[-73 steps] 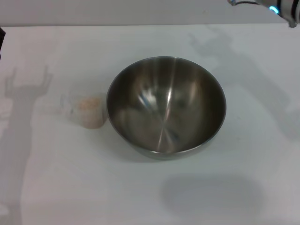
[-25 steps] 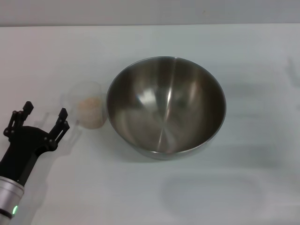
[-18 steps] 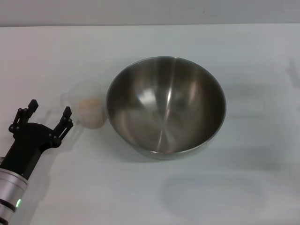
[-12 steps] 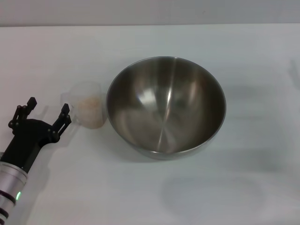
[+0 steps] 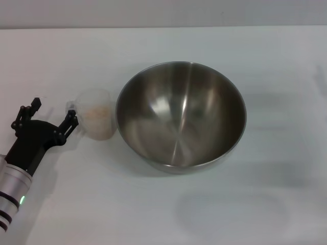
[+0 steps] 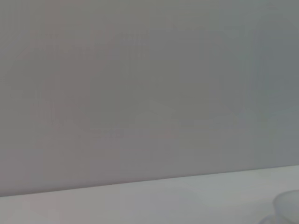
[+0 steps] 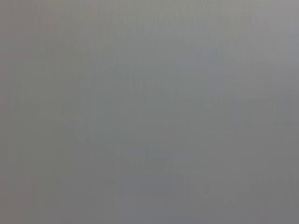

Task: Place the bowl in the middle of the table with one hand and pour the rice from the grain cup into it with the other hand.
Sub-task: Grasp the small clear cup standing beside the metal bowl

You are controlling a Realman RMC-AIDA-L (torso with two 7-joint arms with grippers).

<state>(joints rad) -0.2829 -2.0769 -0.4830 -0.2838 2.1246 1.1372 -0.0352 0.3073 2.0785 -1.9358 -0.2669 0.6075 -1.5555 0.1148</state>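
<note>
Left pincer [image 5: 49,113] has advanced toward the grain cup [image 5: 97,120], jaws spread, nothing held. Cup with rice [image 5: 98,113] stands beside the bowl [image 5: 181,115] on the desk [image 5: 265,204]

I see bowl [image 5: 181,116] at table [image 5: 255,204] middle. Grain cup [image 5: 96,114] touching bowl's left side, rice [image 5: 98,113] in it. Left gripper [image 5: 50,118] just left of cup, near table's left edge.
</note>
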